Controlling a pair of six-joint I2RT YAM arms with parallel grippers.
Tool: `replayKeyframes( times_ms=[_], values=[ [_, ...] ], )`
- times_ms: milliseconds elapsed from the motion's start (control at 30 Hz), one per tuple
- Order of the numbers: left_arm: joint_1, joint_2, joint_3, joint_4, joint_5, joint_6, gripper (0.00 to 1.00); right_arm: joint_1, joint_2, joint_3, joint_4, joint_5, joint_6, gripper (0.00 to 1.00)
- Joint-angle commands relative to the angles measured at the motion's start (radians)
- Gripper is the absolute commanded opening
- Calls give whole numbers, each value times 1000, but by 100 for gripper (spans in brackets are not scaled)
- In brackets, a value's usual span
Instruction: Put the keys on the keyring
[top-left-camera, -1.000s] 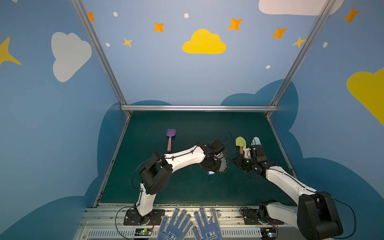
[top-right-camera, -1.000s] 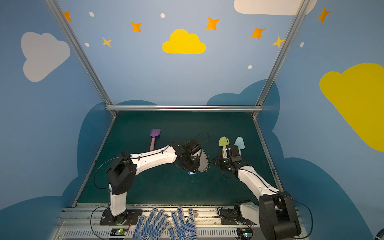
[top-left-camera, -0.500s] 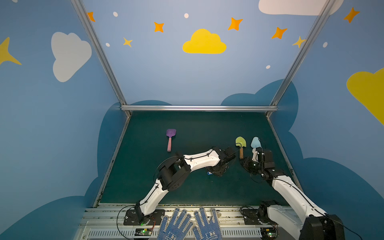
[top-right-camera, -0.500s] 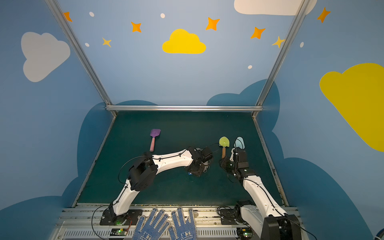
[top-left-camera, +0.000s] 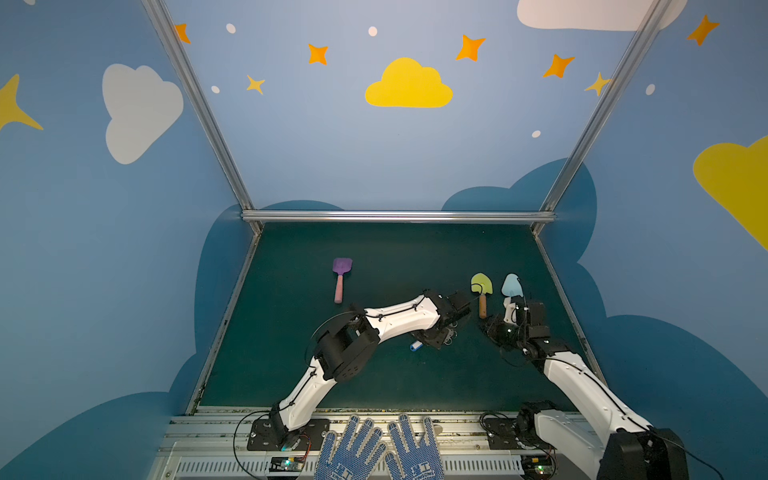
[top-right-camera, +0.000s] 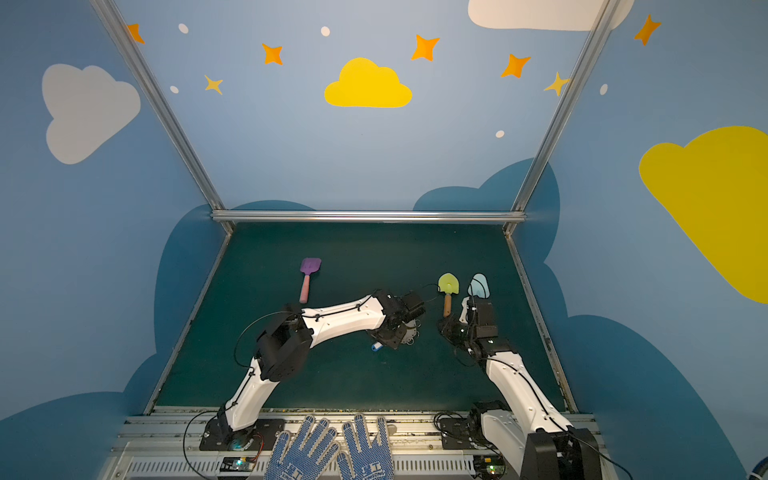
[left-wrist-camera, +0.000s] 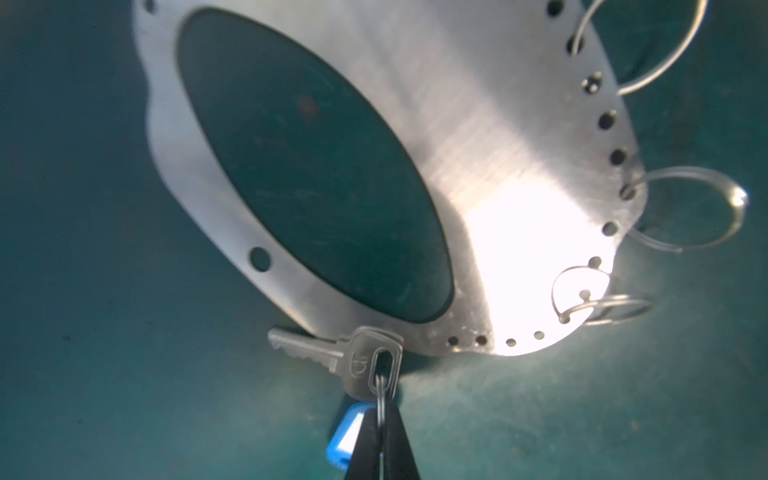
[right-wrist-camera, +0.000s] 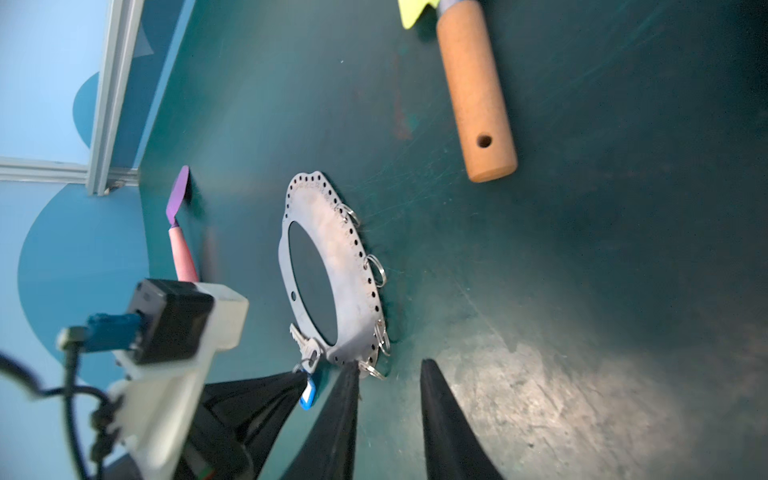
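Observation:
The keyring (left-wrist-camera: 478, 166) lies flat on the green mat, a grey oval metal band with edge holes and several wire rings; the right wrist view also shows this keyring (right-wrist-camera: 345, 257). The keys (left-wrist-camera: 332, 353), a silver key with a blue tag (left-wrist-camera: 347, 436), lie at its near edge. My left gripper (left-wrist-camera: 380, 399) is shut on the small wire loop through the key's head. My right gripper (right-wrist-camera: 388, 370) stands open and empty beside it, both fingers clear of the keyring. In both top views the blue tag (top-left-camera: 415, 345) (top-right-camera: 377, 347) shows under the left wrist.
Three toy shovels lie on the mat: a purple one (top-left-camera: 340, 276) at mid-left, a yellow-green one (top-left-camera: 481, 291) and a light blue one (top-left-camera: 511, 286) just behind the right gripper. Blue dotted gloves (top-left-camera: 374, 449) lie on the front rail. Aluminium bars edge the mat.
Both arms have shifted to the right. My left gripper has closed onto the key's wire loop. The right gripper's opening looks unchanged.

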Motion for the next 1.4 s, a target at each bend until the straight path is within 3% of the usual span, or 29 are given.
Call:
replayKeyframes(
  times_ms=[0,167,333,433,567,733,900,1367],
  values=[
    [49,-121,7,-38,27,68,4,1,28,-12,57,-91,-28,29],
    [119,-209,29,-79,120,178,4,31,64,-11,189,-239,-57,27],
    [188,-269,53,-115,358,301,4,95,68,-5,396,-411,-82,24],
    [216,-267,84,-144,425,321,4,140,83,23,473,-464,-99,24],
    [263,-235,164,-224,522,374,4,154,142,29,637,-533,-62,28],
    [285,-289,129,-182,643,392,4,156,229,35,847,-638,25,25],
    [296,-345,73,-123,686,381,4,164,266,33,1013,-700,106,25],
    [321,-425,-25,6,786,332,4,242,313,74,1130,-759,163,24]
  ],
)
